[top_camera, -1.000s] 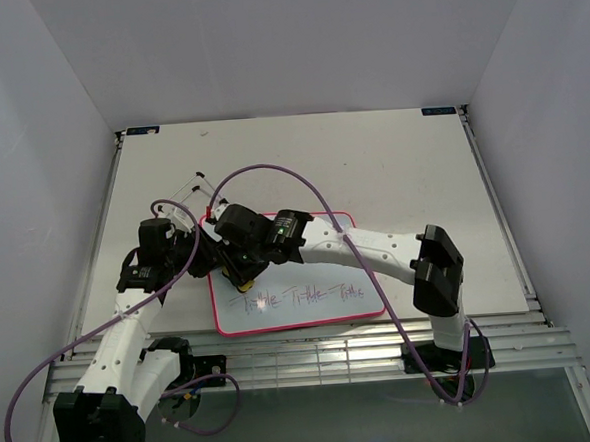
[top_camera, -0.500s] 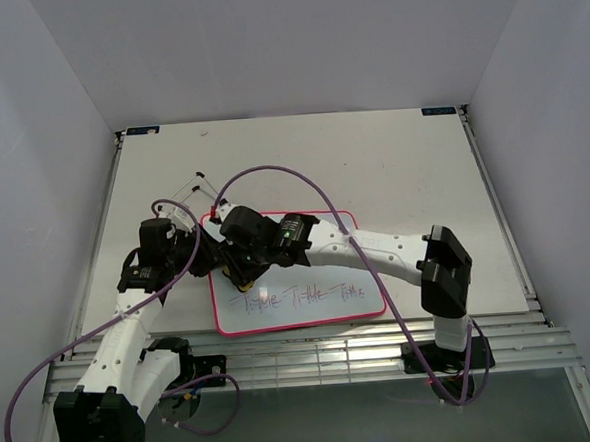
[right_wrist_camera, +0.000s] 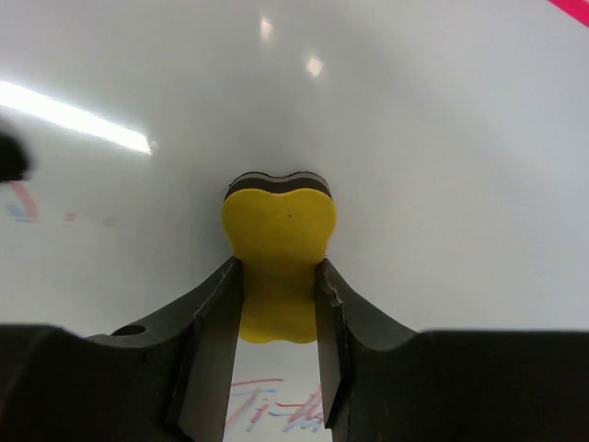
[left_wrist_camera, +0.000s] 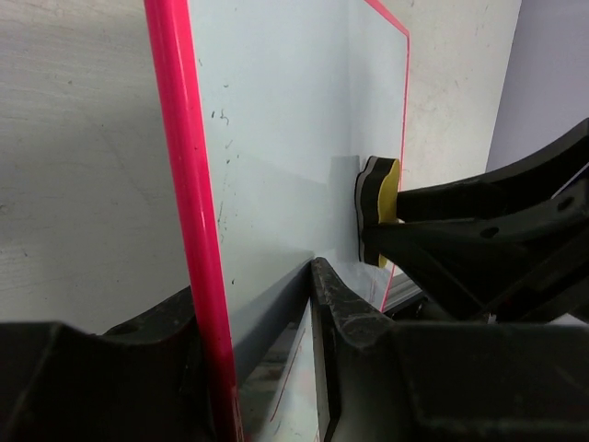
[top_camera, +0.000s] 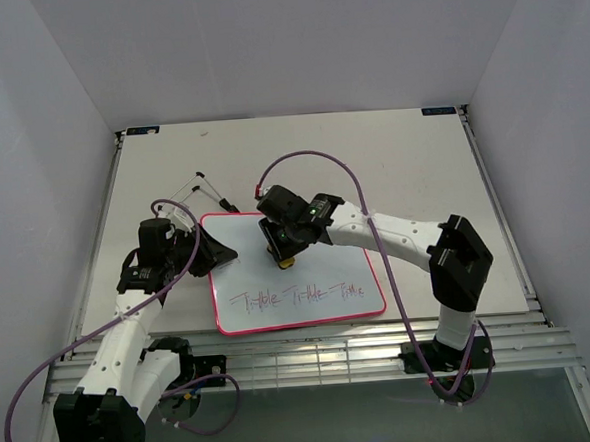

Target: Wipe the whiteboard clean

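The whiteboard [top_camera: 248, 269] is tilted, its left edge held up off the surface [top_camera: 402, 164], close to the arms, with a row of pink-grey writing [top_camera: 295, 296] along its near side. The left fingers [top_camera: 219, 254] clamp its left frame edge. The right fingers [top_camera: 281, 248] grip a yellow eraser [right_wrist_camera: 278, 239], which is pressed dark side down on the board's blank middle, above the writing.

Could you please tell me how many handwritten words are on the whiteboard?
3 words in one row along the whiteboard's near edge: one left, one middle, one right. The right gripper and its yellow eraser may hide marks farther up.
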Controlling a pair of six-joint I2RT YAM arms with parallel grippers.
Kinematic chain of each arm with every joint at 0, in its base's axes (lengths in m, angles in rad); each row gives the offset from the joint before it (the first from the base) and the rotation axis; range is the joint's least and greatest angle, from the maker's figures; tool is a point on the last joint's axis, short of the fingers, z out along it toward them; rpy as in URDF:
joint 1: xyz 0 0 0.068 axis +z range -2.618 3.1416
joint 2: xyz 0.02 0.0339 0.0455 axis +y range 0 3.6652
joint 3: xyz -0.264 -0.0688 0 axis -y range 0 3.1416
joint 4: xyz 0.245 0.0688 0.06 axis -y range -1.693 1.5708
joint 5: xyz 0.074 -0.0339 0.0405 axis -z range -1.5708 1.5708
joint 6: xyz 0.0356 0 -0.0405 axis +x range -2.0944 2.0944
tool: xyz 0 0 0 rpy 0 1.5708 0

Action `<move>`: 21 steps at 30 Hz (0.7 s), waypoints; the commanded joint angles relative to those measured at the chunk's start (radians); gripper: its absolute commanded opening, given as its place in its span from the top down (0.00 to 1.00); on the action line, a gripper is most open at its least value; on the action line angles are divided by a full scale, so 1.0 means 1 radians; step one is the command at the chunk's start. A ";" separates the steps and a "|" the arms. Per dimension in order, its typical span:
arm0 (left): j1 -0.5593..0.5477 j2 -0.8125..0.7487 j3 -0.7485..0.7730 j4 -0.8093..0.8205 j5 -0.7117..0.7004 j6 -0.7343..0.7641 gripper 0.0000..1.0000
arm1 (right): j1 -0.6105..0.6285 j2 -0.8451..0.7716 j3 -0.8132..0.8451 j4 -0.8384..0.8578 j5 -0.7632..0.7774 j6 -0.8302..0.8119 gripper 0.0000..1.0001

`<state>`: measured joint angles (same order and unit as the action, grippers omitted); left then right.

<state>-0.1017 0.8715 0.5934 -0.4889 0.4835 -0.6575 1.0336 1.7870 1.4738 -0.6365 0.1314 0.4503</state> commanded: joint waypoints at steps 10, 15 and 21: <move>-0.012 -0.048 0.022 0.145 -0.092 0.157 1.00 | 0.250 0.150 0.307 0.063 -0.225 -0.002 0.67; -0.010 -0.048 0.022 0.145 -0.091 0.154 1.00 | 0.272 0.147 0.309 0.081 -0.223 0.004 0.67; -0.012 -0.049 0.022 0.144 -0.094 0.153 1.00 | 0.261 0.196 0.361 0.028 -0.135 -0.007 0.67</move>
<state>-0.1032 0.8524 0.5934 -0.4568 0.4969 -0.6350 1.2858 1.9244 1.7966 -0.5995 -0.0189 0.4519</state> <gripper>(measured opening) 0.427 0.395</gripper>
